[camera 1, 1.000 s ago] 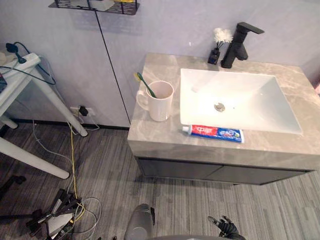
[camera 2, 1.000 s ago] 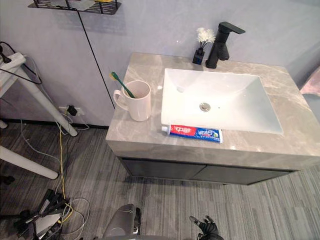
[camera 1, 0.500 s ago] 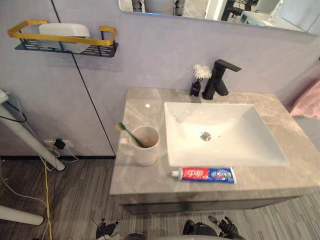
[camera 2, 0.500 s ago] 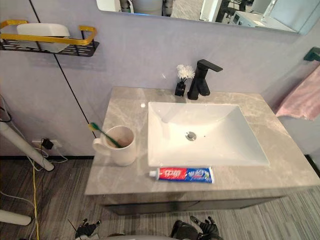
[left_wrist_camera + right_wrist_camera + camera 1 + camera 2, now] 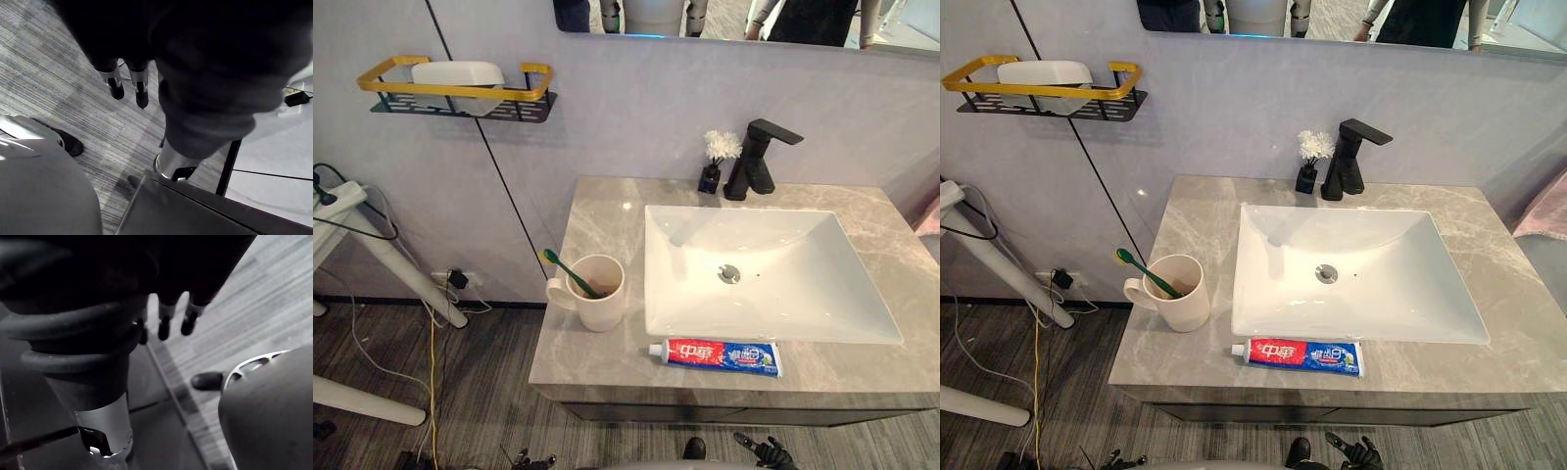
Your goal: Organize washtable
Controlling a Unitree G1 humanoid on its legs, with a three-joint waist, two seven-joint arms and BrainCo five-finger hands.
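Observation:
A cream mug [image 5: 600, 294] holding a green toothbrush [image 5: 566, 271] stands on the left of the grey marble countertop [image 5: 599, 217]. A red and blue toothpaste tube [image 5: 717, 355] lies flat along the front edge, just before the white sink basin [image 5: 773, 284]. Both hands hang low below the counter's front: the left hand [image 5: 530, 459] at lower left, the right hand [image 5: 766, 452] at lower right. The left hand's fingers [image 5: 140, 93] and the right hand's fingers [image 5: 164, 323] are straight over the floor and hold nothing.
A black faucet [image 5: 760, 161] and a small vase with a white flower [image 5: 713, 161] stand behind the basin. A gold-railed wall shelf [image 5: 460, 90] carries a white dish. White table legs [image 5: 406, 269] and cables lie at the left. A pink towel [image 5: 1543, 204] hangs at the right.
The whole picture has shifted, so the camera moved: the counter now sits lower and nearer. Mug, toothbrush and toothpaste keep their places. Both hands stay low.

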